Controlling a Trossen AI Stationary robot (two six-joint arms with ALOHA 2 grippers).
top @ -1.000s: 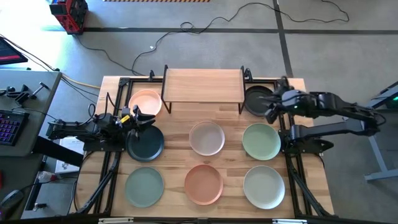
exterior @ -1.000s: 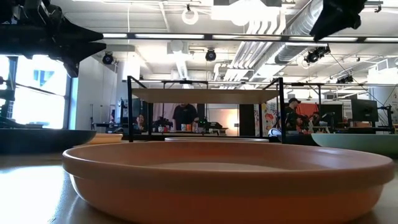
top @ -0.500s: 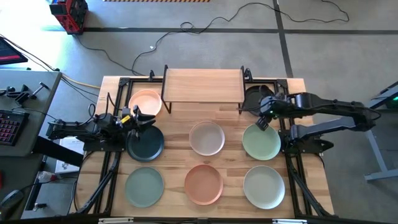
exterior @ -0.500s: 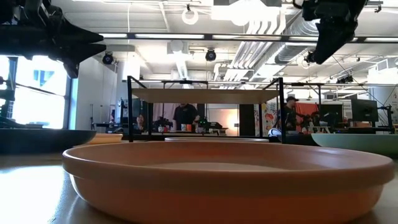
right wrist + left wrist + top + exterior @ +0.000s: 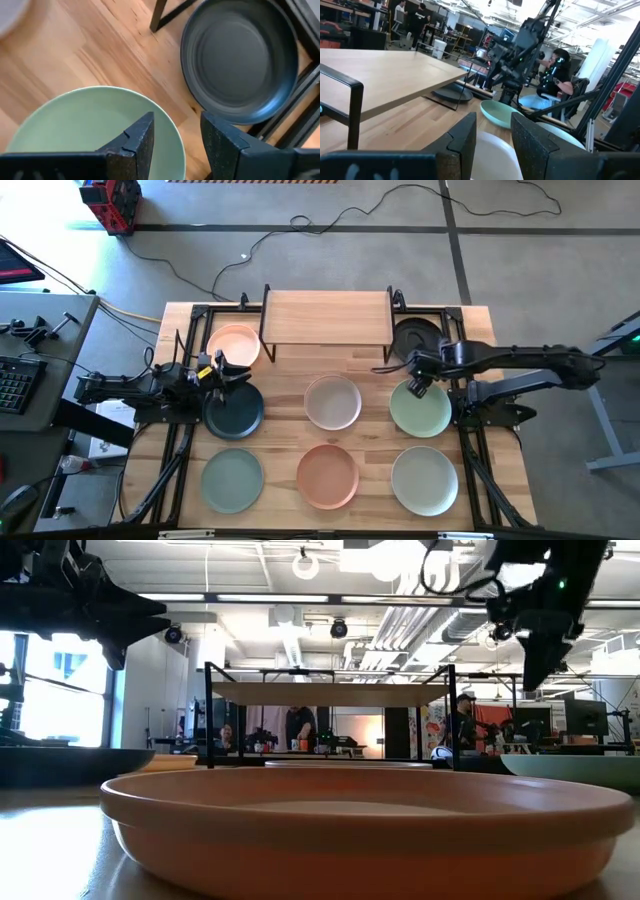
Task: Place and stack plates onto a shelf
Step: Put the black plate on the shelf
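Eight plates lie on the table around the shelf. Peach and black flank it. Dark teal, whitish and pale green form the middle row. My right gripper hangs open above the pale green plate's far rim, well off the table in the low view, touching nothing. My left gripper waits open over the dark teal plate's far edge.
A sage green plate, a terracotta one and a pale one make up the near row. The shelf's black legs stand close to the black plate. People sit in the room beyond the table.
My right gripper has swung from above the black plate toward the table's near-left, and now hangs over the pale green plate's far rim. In the low view it has also come down. No plate has moved.
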